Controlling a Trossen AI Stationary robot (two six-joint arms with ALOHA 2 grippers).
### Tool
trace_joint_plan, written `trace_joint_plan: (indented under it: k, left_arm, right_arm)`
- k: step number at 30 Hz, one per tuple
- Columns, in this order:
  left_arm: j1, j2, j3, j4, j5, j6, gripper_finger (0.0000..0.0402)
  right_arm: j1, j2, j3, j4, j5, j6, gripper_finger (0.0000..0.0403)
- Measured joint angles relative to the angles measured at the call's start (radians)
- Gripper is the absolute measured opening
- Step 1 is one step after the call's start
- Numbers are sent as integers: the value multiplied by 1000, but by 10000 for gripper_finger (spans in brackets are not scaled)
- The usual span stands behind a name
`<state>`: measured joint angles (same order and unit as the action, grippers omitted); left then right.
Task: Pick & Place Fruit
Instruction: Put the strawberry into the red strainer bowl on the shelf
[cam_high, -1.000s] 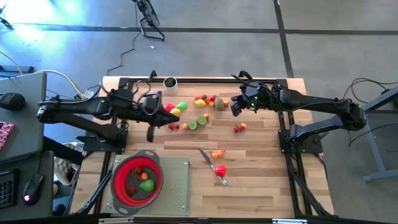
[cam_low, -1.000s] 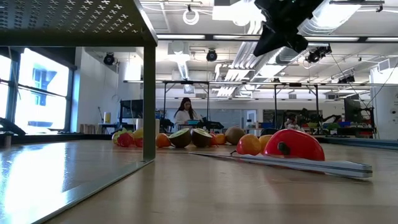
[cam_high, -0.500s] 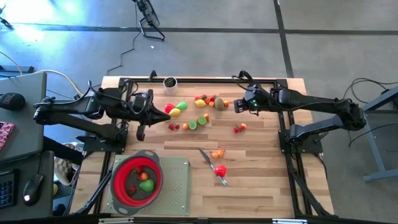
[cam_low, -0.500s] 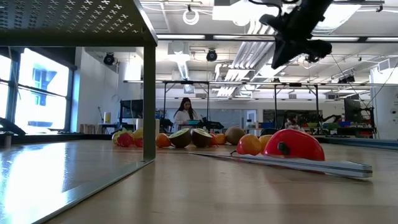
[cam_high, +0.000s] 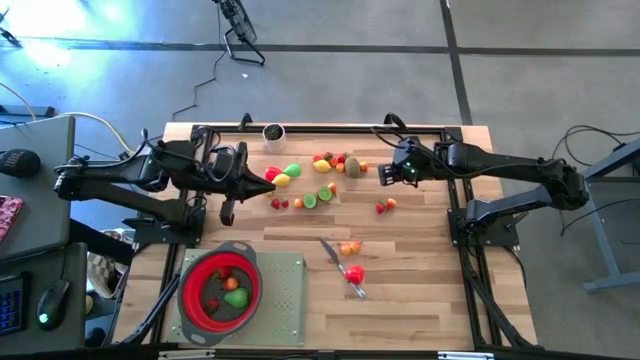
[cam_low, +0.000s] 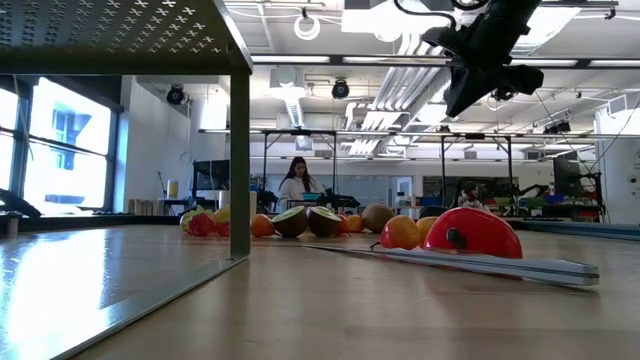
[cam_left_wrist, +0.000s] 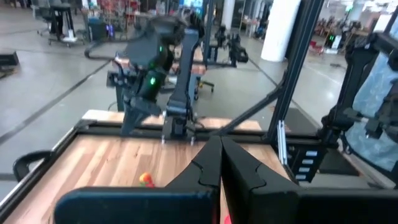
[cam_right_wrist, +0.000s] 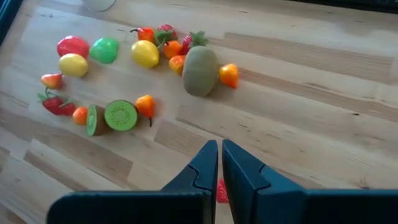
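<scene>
The right hand (cam_high: 384, 174) was closed and empty, raised above the desk (cam_high: 420, 290) beside the main cluster of fruit (cam_high: 325, 163). A brown kiwi (cam_right_wrist: 200, 70) lay nearest ahead of it, with a halved kiwi (cam_right_wrist: 119, 115) and a yellow lemon (cam_right_wrist: 144, 53) beyond. The left hand (cam_high: 268, 187) was also closed, holding nothing, its tip close to the red and yellow pieces at the cluster's far end. Some fruit lay in the red strainer (cam_high: 220, 288), well away from both hands.
</scene>
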<state>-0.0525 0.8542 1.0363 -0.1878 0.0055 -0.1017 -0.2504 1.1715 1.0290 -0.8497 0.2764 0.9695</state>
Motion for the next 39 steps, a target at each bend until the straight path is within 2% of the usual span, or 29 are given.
trace_joint_plan:
  k: [3, 6, 14, 18, 26, 39]
  left_arm:
    - [0, -1, 1, 13, 0, 0, 0]
    - [0, 0, 0, 12, 0, 0, 0]
    - [0, 0, 0, 13, 0, 0, 0]
    - [0, 0, 1, 13, 1, -11, 0]
    - [0, 0, 1, 13, 1, -11, 0]
    - [0, 0, 1, 13, 3, -12, 0]
  right_arm:
    - [0, 17, 0, -20, -6, 0, 21]
    - [2, 47, 0, -44, -40, 11, 45]
    - [-4, 136, 0, -63, -144, 36, 160]
    - [-13, 182, 0, -62, -211, 31, 193]
    - [-13, 314, 0, -60, -220, 21, 198]
    - [-22, 479, 0, -7, -204, -32, 156]
